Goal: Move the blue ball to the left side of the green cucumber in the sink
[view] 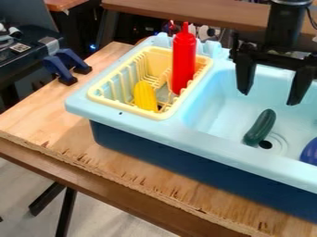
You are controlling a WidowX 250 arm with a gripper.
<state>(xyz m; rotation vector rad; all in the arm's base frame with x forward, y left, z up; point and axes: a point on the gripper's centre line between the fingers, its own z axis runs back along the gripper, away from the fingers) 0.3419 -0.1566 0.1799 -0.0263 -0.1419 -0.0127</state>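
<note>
The black gripper (pixel 269 94) hangs over the sink basin at the upper right, its two fingers spread wide with nothing between them. Below it, a dark green cucumber (pixel 261 127) lies in the light blue sink (pixel 213 109), beside the drain. A blue round object (pixel 311 152) sits in the basin at the right edge, partly cut off. Left of the basin is a pale yellow dish rack (pixel 110 103). In it a red bottle (pixel 184 60) stands upright, and a yellow corn-like piece (pixel 145 96) leans near the rack's front.
The sink unit rests on a wooden table (pixel 43 118) with a rough front edge. Blue and black clamps (pixel 60 69) are at the table's left edge. Dark equipment (pixel 25 51) stands at the far left, and a wooden shelf (pixel 180 14) runs behind.
</note>
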